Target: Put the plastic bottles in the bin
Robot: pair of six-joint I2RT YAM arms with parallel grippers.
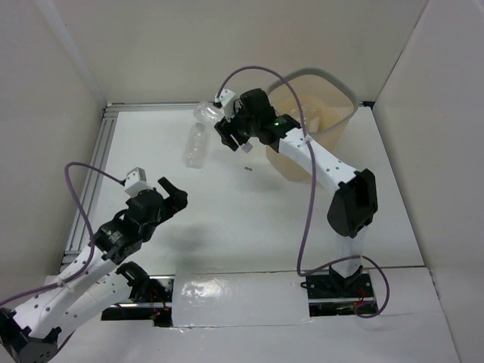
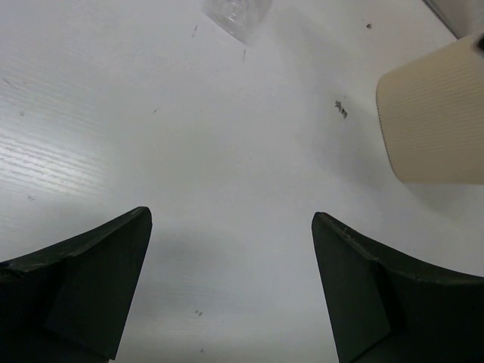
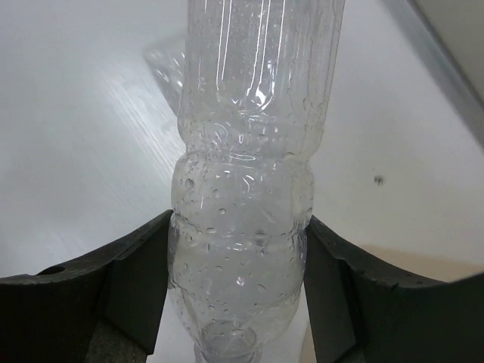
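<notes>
My right gripper (image 1: 225, 127) is shut on a bare clear plastic bottle (image 1: 206, 113) and holds it off the table at the far middle, left of the bin. In the right wrist view the fingers (image 3: 128, 265) press both sides of this bottle (image 3: 249, 151), its neck toward the camera. A second bare clear bottle (image 1: 197, 145) lies on the table just below; its edge shows in the right wrist view (image 3: 162, 60) and the left wrist view (image 2: 236, 13). The beige bin (image 1: 325, 106) stands at the far right, partly behind the right arm. My left gripper (image 1: 170, 193) is open and empty above bare table (image 2: 231, 219).
The white table is walled on the left, back and right. A metal rail (image 1: 94, 174) runs along the left edge. The bin's beige wall (image 2: 435, 113) shows at the right of the left wrist view. A small dark speck (image 1: 248, 169) lies mid-table.
</notes>
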